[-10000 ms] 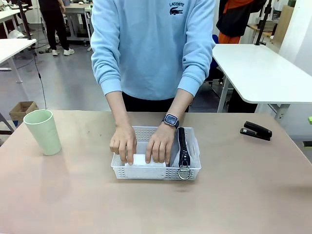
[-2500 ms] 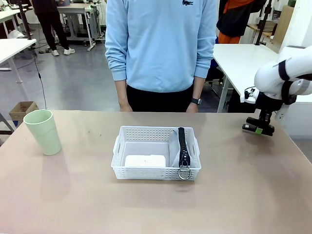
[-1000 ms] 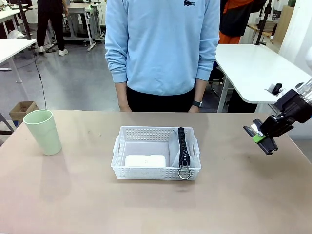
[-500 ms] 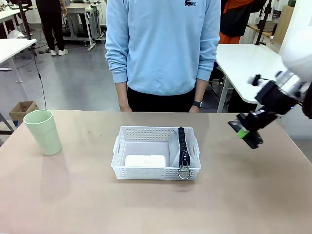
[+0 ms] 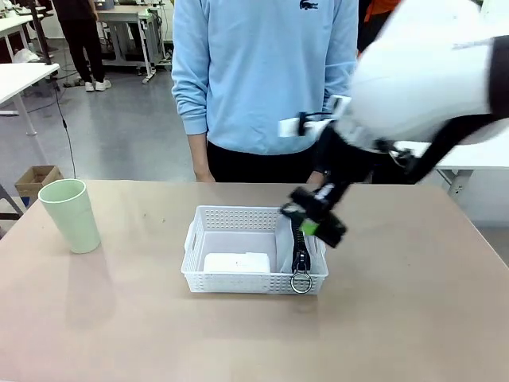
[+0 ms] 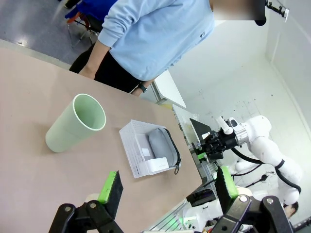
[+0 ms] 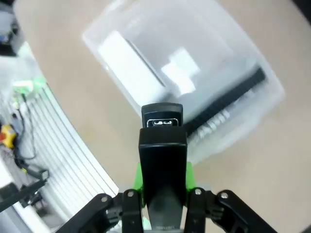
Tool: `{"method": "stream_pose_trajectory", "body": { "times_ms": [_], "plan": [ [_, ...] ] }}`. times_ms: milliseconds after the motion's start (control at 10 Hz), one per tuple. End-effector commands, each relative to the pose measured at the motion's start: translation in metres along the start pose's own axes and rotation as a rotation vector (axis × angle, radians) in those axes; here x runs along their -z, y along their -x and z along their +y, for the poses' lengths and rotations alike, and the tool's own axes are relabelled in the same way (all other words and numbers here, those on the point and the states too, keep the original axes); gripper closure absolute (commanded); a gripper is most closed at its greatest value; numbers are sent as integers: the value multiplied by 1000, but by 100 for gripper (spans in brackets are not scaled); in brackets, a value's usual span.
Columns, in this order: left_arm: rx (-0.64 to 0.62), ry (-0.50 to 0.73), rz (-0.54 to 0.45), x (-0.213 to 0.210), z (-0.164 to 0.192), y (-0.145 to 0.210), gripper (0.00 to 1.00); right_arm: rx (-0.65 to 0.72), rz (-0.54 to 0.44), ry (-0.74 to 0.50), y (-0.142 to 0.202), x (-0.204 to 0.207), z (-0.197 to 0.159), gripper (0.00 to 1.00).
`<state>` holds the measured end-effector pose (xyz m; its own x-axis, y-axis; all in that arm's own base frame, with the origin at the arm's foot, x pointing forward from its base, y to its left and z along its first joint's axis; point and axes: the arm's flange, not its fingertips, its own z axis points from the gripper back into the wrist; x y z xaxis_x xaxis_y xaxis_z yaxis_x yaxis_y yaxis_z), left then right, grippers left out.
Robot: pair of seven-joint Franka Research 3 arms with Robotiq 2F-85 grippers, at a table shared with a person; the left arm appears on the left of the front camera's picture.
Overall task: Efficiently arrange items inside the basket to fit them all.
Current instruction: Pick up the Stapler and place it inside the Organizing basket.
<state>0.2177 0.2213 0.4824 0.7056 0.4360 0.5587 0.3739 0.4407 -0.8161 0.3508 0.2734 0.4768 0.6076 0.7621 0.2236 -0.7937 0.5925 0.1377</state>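
Saw the right gripper (image 5: 315, 224) clamped tight on the black object (image 7: 162, 145), hanging over the right end of the basket (image 5: 238, 283), just above the pouch (image 5: 299, 251). Spotted the box (image 5: 236, 262) in the basket's near-left corner. Found the cup (image 5: 70, 215) standing upright at the table's (image 5: 398, 318) left. Noted the left gripper (image 6: 167, 187) wide open, holding nothing.

No legible text; dark emblem (image 5: 309, 5) on person's sweater (image 5: 262, 72) (too small, cut by frame edge).
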Motion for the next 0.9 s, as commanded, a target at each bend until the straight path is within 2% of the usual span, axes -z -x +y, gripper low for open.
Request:
{"method": "stream_pose_trajectory", "body": {
  "times_ms": [0,200,400,600,700,800],
  "plan": [
    [17,18,-14,0,-2,0,0,-111,17,91,-55,23,10,63],
    [17,18,-14,0,-2,0,0,-206,43,114,-101,57,28,63],
    [17,18,-14,0,-2,0,0,-206,19,121,-133,91,30,63],
    [17,18,-14,0,-2,0,0,-235,9,137,-149,129,26,63],
    [17,18,-14,0,-2,0,0,-264,14,187,-154,146,20,63],
    [17,18,-14,0,-2,0,0,-292,-1,165,-154,156,17,63]
  ]
}}
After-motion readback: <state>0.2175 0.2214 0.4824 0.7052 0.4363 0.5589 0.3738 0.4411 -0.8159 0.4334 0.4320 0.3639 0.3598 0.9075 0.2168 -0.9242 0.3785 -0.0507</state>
